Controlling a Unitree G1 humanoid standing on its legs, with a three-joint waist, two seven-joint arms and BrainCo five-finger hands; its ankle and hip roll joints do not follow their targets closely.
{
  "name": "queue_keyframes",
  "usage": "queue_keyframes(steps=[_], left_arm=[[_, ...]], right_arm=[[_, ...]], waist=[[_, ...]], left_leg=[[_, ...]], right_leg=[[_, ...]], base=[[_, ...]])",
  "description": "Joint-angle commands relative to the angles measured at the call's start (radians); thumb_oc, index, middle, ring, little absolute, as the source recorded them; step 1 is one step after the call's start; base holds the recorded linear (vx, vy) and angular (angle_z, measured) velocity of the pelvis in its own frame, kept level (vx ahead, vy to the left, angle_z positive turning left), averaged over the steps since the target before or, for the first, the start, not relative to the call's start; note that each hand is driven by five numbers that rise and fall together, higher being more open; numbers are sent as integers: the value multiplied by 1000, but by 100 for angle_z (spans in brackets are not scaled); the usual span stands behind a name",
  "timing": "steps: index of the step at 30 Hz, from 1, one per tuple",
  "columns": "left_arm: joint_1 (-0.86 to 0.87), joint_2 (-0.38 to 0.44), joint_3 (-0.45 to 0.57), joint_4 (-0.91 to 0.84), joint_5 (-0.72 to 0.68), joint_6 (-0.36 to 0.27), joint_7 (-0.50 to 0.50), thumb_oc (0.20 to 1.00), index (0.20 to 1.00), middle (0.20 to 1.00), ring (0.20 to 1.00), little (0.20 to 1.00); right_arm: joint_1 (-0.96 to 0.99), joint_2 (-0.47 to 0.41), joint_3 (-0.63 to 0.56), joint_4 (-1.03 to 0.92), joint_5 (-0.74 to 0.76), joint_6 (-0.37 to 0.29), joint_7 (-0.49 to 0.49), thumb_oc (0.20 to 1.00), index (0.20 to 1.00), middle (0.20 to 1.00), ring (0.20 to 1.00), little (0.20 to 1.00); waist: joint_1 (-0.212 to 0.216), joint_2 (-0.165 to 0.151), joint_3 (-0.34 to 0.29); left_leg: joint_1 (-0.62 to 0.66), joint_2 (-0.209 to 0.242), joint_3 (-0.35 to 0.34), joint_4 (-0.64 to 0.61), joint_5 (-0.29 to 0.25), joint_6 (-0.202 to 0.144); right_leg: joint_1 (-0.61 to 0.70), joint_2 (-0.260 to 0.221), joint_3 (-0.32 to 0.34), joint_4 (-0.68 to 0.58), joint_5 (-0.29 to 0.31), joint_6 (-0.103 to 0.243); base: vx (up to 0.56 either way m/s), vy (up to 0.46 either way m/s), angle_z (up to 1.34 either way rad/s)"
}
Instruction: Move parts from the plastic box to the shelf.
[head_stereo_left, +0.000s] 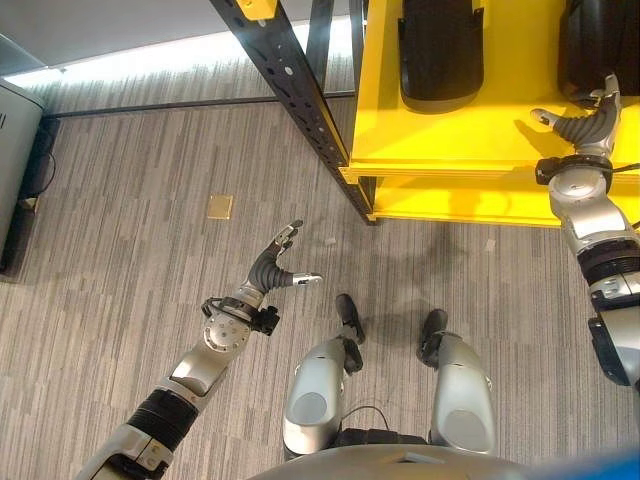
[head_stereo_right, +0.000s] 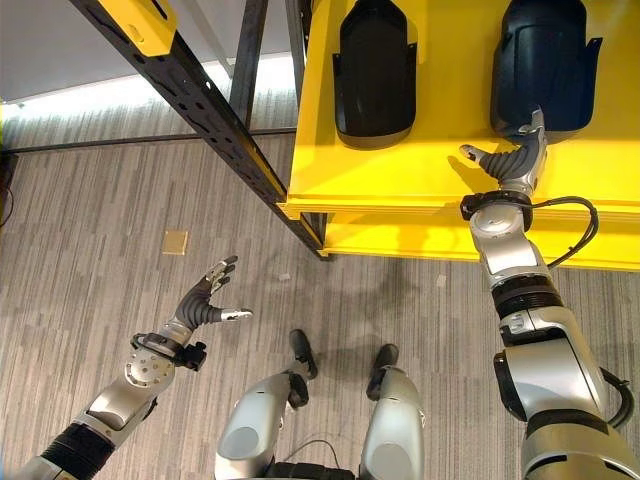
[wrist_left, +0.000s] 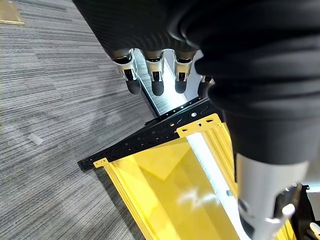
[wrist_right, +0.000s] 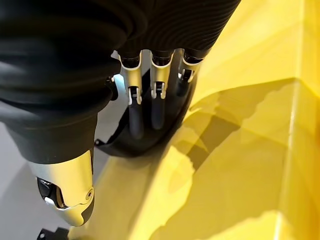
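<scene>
Nudging risk: right hand (head_stereo_right: 515, 160), fingers straight, looks like it's touching the black part (head_stereo_right: 543, 65) and might shove it crooked on the yellow shelf (head_stereo_right: 400, 170); left hand (head_stereo_right: 205, 300) idles, fingers spread.

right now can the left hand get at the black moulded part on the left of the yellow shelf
Probably not as it stands. The left hand hangs open over the floor, well short of the yellow shelf, with the black perforated rack beam between it and the left black moulded part.

Grey striped carpet floor (head_stereo_left: 130, 180), as I see it.
A brass floor plate (head_stereo_left: 220, 207) sits in it; beyond the plate, bright light strips the carpet's far edge, and a grey cabinet (head_stereo_left: 15, 130) stands well apart.
</scene>
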Motion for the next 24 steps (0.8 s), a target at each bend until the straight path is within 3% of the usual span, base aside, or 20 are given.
queue_keyframes(steps=[1, 24], left_arm=[[8, 31, -33, -57, -22, -61, 3, 1000, 1000, 1000, 1000, 1000], [0, 34, -40, -56, -29, -65, 4, 1000, 1000, 1000, 1000, 1000]], right_arm=[[-112, -57, -11, 23, -29, -32, -32, 1000, 1000, 1000, 1000, 1000], [-119, -70, -7, 44, -64, -21, -74, 1000, 1000, 1000, 1000, 1000]], waist=[[6, -24, -23], [4, -22, -23]], left_leg=[[43, 71, 4, 106, -127, -83], [45, 66, 6, 103, -132, -80]], right_leg=[[31, -3, -27, -34, -39, 57], [26, -7, -27, -28, -39, 60]], base=[[0, 0, 0], [0, 0, 0]])
